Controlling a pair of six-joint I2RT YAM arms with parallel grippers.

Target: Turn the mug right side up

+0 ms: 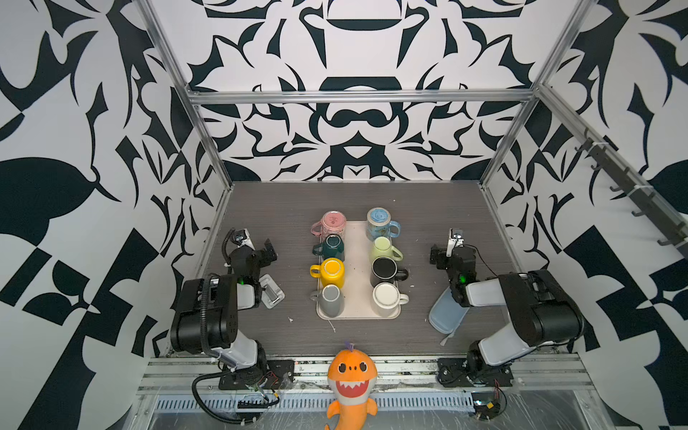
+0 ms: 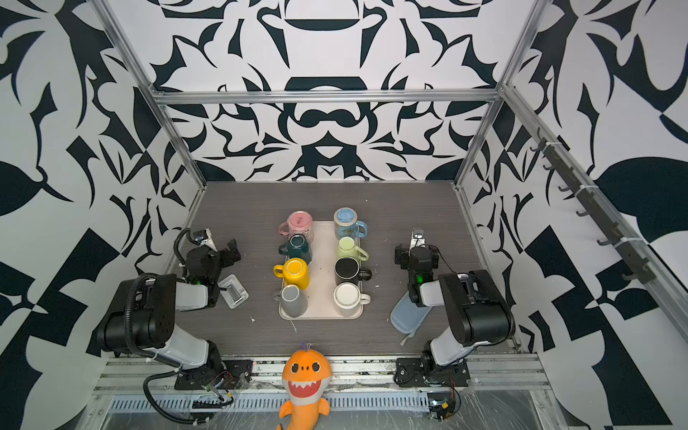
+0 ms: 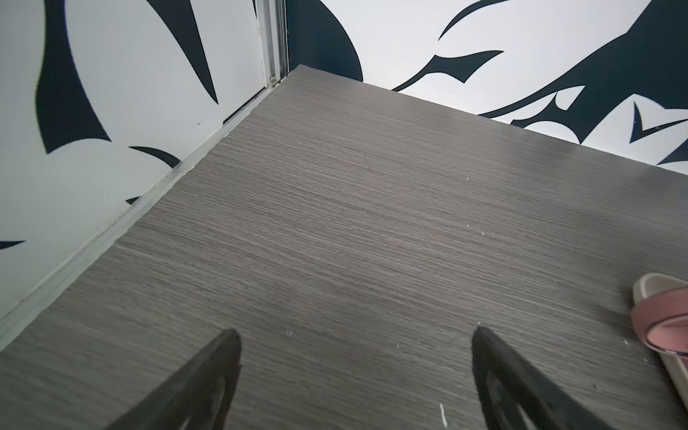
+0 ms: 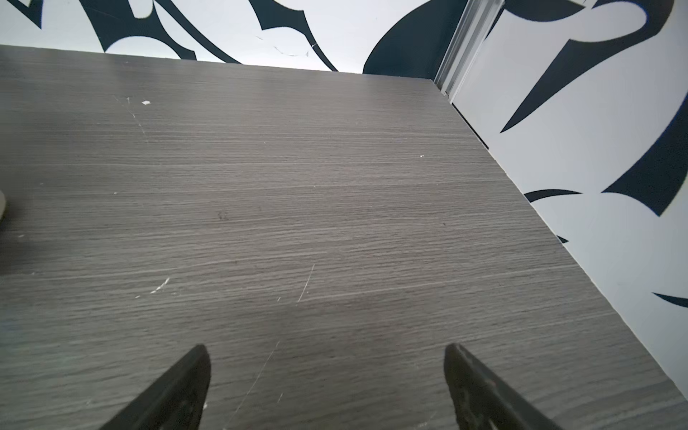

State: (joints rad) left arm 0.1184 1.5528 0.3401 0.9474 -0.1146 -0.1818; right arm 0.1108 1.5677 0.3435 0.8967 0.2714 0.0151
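Both arms sit folded back near the table's front corners — elbows raised, wrists angled forward toward the back of the table. The left gripper and right gripper hang over bare tabletop, jaws spread wide — nothing between them.

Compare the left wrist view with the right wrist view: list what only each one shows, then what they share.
Only the left wrist view shows the pink mug, caught at the picture's edge on the corner of the beige tray, and the open left gripper hanging over bare table.

Only the right wrist view shows the open right gripper and long pale scratches on the tabletop ahead of it; a beige sliver at the picture's edge is too small to identify.

Both show the gray wood-grain table, the black-and-white patterned walls, an aluminium corner post, and jaws spread wide with nothing between them.
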